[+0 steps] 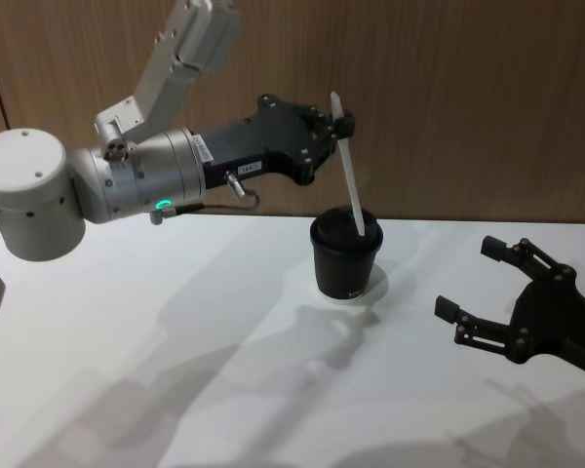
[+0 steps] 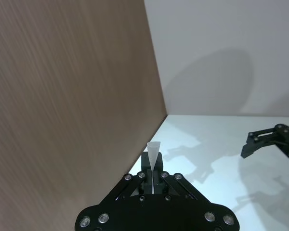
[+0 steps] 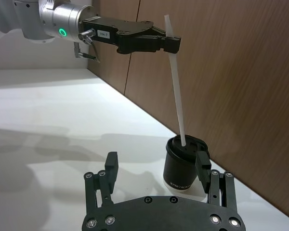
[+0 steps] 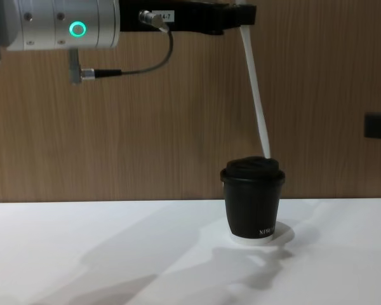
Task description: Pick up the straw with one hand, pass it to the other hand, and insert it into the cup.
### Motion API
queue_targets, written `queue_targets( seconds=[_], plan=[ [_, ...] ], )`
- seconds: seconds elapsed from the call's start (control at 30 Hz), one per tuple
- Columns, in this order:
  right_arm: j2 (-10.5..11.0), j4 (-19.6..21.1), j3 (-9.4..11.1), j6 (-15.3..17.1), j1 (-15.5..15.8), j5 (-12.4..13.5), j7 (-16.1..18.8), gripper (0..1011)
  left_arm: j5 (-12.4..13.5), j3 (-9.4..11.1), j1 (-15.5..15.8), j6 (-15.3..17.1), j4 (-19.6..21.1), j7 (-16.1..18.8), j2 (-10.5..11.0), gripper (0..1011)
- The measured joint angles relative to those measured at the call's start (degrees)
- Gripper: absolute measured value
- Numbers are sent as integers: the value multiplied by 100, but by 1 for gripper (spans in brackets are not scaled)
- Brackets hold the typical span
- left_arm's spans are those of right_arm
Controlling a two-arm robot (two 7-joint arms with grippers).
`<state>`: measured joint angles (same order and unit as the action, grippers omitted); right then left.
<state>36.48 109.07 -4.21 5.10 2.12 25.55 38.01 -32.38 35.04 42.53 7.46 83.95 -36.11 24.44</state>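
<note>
The left tool [image 1: 343,125] is clamping the straw [image 1: 352,185] near its top, its lower tip touching the black cup's [image 1: 345,258] lid by the table's [image 1: 175,370] far edge, while the right tool [image 1: 487,292] is resting spread apart.

Cup [image 1: 346,258] on table [image 1: 175,370], frame centre. Straw [image 1: 349,175] tilted above it, lower end at lid. Left gripper [image 1: 343,125] upper centre; right gripper [image 1: 483,292] lower right.

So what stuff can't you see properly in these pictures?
- Straw tip: in the head, chest and right wrist views the cup lid hides how far in it goes.
- Lettering on the cup: too small to read in the chest view.
- Left hand: the top of the straw it holds is cut off by the chest view's top edge.
- Right hand: cut by the head view's right edge; open.
</note>
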Motion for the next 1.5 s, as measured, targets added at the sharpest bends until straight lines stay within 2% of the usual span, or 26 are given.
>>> queue_targets(
  seconds=[0.3,0.73,1.5],
  plan=[
    [0,0,0,0,0,0,0,1001,214,25,97,203,77,149,50,14],
    [0,0,0,0,0,0,0,1001,386,50,221,379,-19,172,42,14],
    [0,0,0,0,0,0,0,1001,488,144,400,534,-301,57,-42,14]
  ],
)
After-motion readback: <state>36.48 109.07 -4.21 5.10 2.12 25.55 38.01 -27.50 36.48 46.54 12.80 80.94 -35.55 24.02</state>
